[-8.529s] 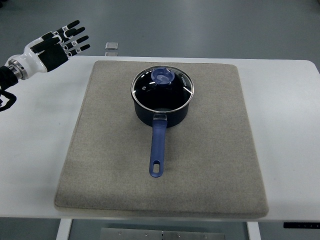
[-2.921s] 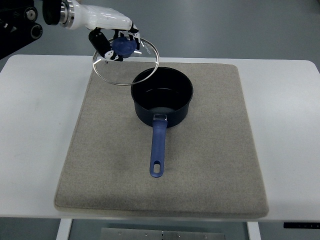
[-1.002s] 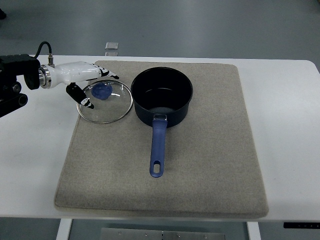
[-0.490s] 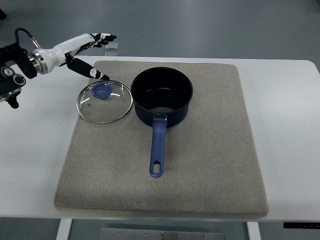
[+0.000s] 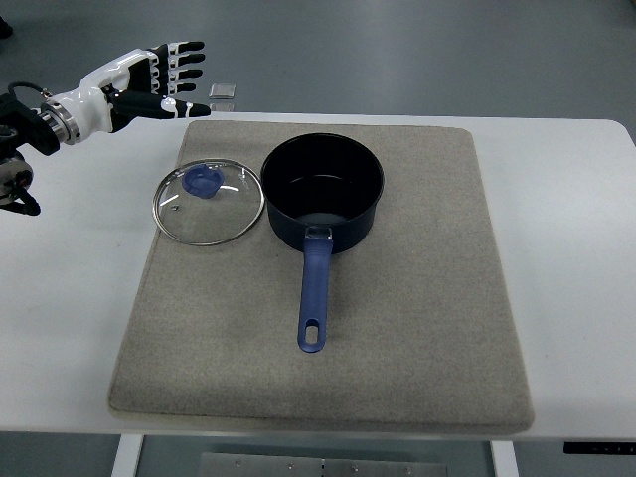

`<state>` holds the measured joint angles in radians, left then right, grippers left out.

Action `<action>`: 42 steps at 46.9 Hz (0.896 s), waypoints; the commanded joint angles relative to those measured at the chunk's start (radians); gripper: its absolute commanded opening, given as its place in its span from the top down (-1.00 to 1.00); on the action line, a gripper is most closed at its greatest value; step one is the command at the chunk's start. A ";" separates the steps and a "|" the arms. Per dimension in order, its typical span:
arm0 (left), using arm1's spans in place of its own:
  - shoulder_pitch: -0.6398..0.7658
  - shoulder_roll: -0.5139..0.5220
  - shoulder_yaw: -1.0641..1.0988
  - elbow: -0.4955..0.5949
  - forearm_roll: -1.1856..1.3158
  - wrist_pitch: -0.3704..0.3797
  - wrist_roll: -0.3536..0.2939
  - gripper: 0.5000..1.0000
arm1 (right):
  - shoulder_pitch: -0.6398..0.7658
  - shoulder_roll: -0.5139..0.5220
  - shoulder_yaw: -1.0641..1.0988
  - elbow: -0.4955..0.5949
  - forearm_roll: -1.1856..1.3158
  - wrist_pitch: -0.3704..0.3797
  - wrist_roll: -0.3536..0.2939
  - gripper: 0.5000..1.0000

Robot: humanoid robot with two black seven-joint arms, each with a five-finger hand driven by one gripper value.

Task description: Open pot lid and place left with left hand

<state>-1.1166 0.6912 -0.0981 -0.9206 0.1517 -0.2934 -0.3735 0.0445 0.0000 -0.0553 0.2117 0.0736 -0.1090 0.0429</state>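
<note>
The dark blue pot [image 5: 322,191] stands uncovered at the back middle of the grey mat [image 5: 397,328], its blue handle [image 5: 313,298] pointing toward the front. Its glass lid [image 5: 208,202] with a blue knob [image 5: 204,181] lies flat on the mat just left of the pot. My left hand [image 5: 164,78] hovers above the table's back left, up and left of the lid, fingers spread and holding nothing. The right hand does not show.
The mat covers most of the white table [image 5: 70,298]. A small clear square object [image 5: 223,91] lies at the table's back edge, close to my left hand's fingertips.
My left hand lifted the lid off the pot, set it on the mat to the left, let go and has drawn back and to the left.
</note>
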 commanded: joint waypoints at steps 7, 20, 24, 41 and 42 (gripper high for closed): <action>0.124 -0.002 -0.245 0.104 -0.040 -0.302 0.076 -0.97 | 0.000 0.000 0.000 0.000 0.000 0.000 0.000 -0.66; 0.231 -0.025 -0.472 0.169 -0.139 -0.317 0.378 -0.97 | 0.000 0.000 0.000 0.000 0.000 0.000 0.000 -0.66; 0.239 -0.071 -0.545 0.229 -0.185 -0.317 0.470 -0.97 | 0.000 0.000 0.000 0.000 0.000 0.000 0.000 -0.66; 0.259 -0.202 -0.686 0.393 -0.233 -0.317 0.544 -0.97 | 0.000 0.000 0.000 0.000 0.000 0.000 0.000 -0.66; 0.258 -0.202 -0.686 0.393 -0.233 -0.317 0.544 -0.97 | 0.000 0.000 0.000 0.000 0.000 0.000 0.000 -0.66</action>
<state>-0.8546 0.4930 -0.7808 -0.5268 -0.0815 -0.6109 0.1705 0.0445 0.0000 -0.0552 0.2117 0.0736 -0.1089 0.0429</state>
